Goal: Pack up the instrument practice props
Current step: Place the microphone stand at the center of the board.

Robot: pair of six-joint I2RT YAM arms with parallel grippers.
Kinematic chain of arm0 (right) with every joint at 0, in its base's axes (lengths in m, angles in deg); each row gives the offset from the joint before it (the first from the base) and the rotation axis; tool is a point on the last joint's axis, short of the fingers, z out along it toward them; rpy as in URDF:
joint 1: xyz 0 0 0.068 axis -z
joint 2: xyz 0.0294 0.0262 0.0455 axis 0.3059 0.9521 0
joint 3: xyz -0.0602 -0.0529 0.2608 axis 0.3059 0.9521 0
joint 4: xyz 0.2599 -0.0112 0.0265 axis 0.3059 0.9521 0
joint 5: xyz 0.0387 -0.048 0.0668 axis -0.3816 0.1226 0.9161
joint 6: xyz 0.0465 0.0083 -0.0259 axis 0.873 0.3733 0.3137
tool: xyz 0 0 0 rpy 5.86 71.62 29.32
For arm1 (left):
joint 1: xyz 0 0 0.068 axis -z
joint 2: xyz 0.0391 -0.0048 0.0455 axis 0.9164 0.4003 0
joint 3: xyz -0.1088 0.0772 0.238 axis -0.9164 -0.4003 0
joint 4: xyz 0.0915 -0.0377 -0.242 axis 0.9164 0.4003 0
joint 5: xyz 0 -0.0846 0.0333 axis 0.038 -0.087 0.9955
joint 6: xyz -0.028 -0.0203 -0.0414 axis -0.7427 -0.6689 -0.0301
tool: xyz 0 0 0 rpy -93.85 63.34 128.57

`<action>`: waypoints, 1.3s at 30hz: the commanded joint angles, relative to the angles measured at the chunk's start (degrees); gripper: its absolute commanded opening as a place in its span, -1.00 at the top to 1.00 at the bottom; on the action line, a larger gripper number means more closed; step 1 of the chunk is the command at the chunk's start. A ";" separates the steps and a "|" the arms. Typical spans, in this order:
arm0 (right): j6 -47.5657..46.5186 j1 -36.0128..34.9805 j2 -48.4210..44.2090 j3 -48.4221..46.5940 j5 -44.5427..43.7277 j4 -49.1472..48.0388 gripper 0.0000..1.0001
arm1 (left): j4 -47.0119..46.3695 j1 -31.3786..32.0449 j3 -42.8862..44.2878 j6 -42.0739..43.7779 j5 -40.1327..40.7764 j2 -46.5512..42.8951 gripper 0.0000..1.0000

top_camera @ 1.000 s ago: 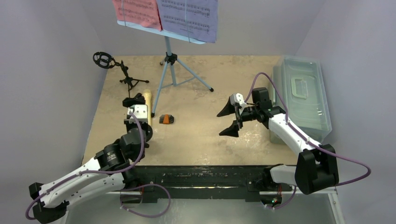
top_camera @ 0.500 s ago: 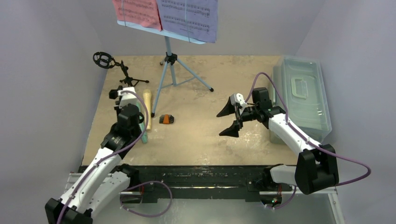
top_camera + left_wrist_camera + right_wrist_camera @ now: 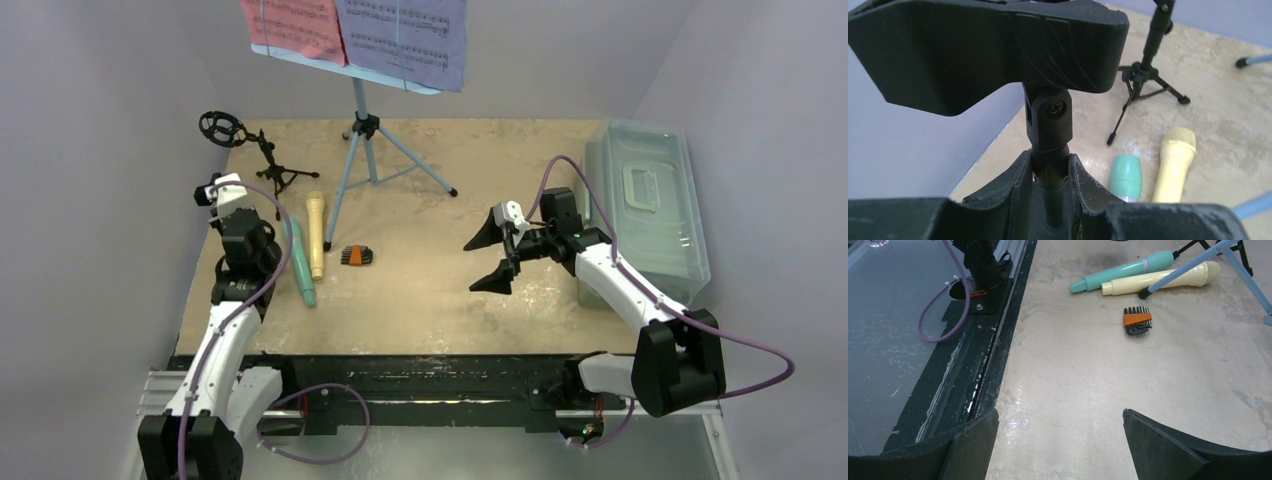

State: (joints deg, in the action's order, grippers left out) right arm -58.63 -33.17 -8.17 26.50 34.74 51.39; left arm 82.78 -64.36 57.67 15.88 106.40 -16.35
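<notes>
Liable to swivel loose near the mint-green microphone: apparently a small black microphone stand, stem pinched in left claw.

White arms, purple cables, black claws

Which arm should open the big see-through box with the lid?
Right. The right claw is open, empty and near the translucent grey plastic tub. The left claw is shut on a small black microphone stand, far across the table.
</notes>
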 commanded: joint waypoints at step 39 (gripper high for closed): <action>-5.64 0.15 0.05 -3.19 0.01 5.33 -0.96 | -11.50 -12.33 -3.78 -20.61 -25.86 6.46 -0.81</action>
State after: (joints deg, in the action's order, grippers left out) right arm -62.63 -33.17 -7.89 25.65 34.49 55.63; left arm 62.39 -76.21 51.52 2.44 85.68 -6.36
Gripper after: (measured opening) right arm 0.977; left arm 0.891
